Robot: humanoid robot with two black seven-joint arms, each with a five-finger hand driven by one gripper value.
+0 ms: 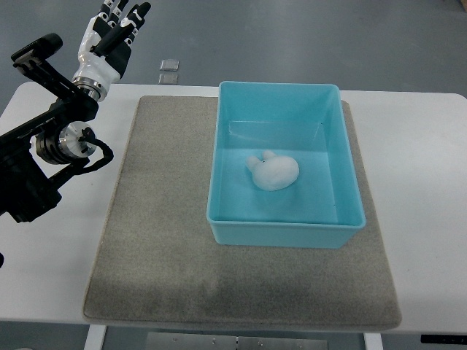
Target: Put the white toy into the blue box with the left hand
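white toy (273, 173) in blue box (285, 222), grey mat (160, 240), white table (423, 182).

You can't see the left hand's (111, 33) fingertips, cut by top edge. White table (423, 153) runs off left & right edges. Two small square things (169, 71) on the floor beyond the table are too small to ID.

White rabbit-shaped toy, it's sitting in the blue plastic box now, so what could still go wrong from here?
Little is left to fail. The white rabbit-shaped toy lies on the floor of the blue plastic box. The left hand is raised past the table's far-left corner, fingers relaxed and holding nothing; if its arm swings back low, it might nudge the box on the grey felt mat.
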